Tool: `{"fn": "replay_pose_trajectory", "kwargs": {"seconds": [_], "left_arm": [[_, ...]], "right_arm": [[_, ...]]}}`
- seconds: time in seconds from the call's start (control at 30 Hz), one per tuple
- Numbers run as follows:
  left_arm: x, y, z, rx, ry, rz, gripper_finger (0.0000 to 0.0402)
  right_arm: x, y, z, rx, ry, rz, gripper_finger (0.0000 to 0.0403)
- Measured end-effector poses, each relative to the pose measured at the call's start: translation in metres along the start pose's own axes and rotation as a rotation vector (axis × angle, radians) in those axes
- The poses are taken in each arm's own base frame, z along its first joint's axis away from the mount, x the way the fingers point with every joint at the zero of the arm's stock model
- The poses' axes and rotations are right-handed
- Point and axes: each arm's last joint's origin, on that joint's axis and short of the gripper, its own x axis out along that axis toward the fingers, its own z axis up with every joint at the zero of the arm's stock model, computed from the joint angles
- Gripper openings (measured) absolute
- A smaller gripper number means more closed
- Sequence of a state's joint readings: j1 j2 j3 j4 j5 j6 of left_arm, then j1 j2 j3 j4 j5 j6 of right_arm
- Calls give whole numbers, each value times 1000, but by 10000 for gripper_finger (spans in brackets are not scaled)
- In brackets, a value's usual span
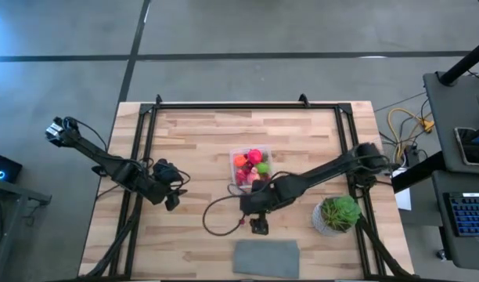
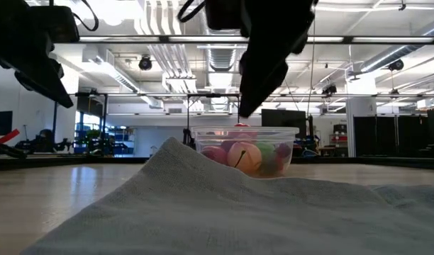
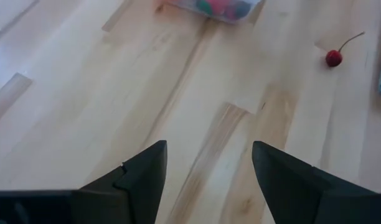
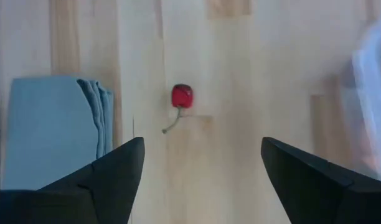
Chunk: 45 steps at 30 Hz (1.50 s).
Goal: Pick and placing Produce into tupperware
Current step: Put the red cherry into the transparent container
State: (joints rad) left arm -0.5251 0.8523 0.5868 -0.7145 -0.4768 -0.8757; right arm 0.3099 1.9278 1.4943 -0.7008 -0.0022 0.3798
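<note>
both pairs of jaws stand apart with nothing between them: the right gripper (image 4: 200, 180) hangs over bare wood with its 2 dark wedge fingers spread, and the left gripper (image 3: 206, 180) waits open over the table's left half. 1 small glossy red cherry (image 4: 182, 96) lies on the pale plank table (image 1: 192, 141), just ahead of the right gripper's fingers and beside the folded grey cloth (image 1: 266, 258); its thin stem runs from the round body toward those fingers, slightly bent. the tupperware (image 1: 250, 168), a clear square plastic tub with rounded corners, sits near the table's middle holding rounded red, pink, orange and green produce (image 1: 253, 160). a leafy potted plant (image 1: 338, 214) stands to its right.
</note>
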Motion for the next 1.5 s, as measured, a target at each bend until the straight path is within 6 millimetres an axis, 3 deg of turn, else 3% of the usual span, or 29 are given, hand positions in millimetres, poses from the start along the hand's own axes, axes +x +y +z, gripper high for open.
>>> {"fn": "replay_pose_trajectory", "kwargs": {"seconds": [0.2, 0.4, 0.77, 0.97, 1.5], "left_arm": [[1, 4, -4, 4, 7, 1, 221], [2, 4, -4, 7, 7, 1, 221], [7, 1, -6, 38, 25, 22, 221], [10, -1, -6, 41, 28, 25, 221], [19, -7, -8, 54, 57, 30, 221]], "right_arm": [[36, 7, 8, -28, 47, -19, 313], [53, 15, 17, -37, 42, -47, 309], [66, 41, 9, -36, 18, -145, 267], [79, 40, 3, 11, 52, -166, 243], [91, 40, 1, 40, 39, -212, 167]]}}
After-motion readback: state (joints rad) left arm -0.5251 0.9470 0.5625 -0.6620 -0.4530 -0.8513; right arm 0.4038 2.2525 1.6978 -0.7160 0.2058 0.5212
